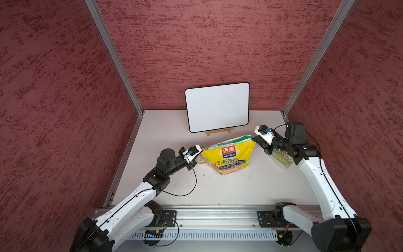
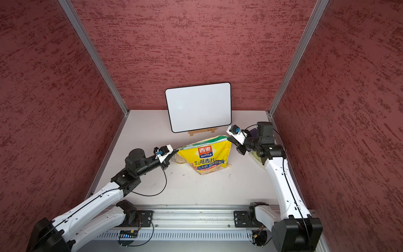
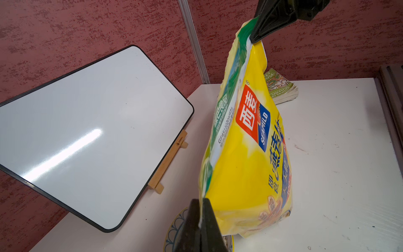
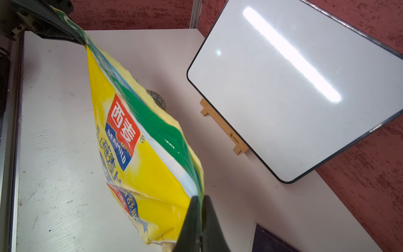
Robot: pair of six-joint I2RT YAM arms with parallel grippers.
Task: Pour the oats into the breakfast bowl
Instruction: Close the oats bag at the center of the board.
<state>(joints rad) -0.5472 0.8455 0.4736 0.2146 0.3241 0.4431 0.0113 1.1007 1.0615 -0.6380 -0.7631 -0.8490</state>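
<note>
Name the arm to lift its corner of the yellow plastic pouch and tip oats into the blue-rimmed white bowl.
Likely right: right gripper shut on the yellow pouch corner far from the blue-rimmed bowl; left gripper pinches the corner near it.

Rough, mottled dark-red walls (image 1: 218,43) close in the space on three sides, joined at the back corners by pale metal posts (image 1: 114,56). The flat white surface (image 1: 229,192) below is scuffed in places, with a grooved metal rail (image 1: 218,215) along its near edge. A blank black-framed whiteboard (image 1: 217,107) leans at the back wall on a small wooden stand (image 1: 219,132), and a long bar of light (image 4: 292,54) glares off it in the right wrist view.
</note>
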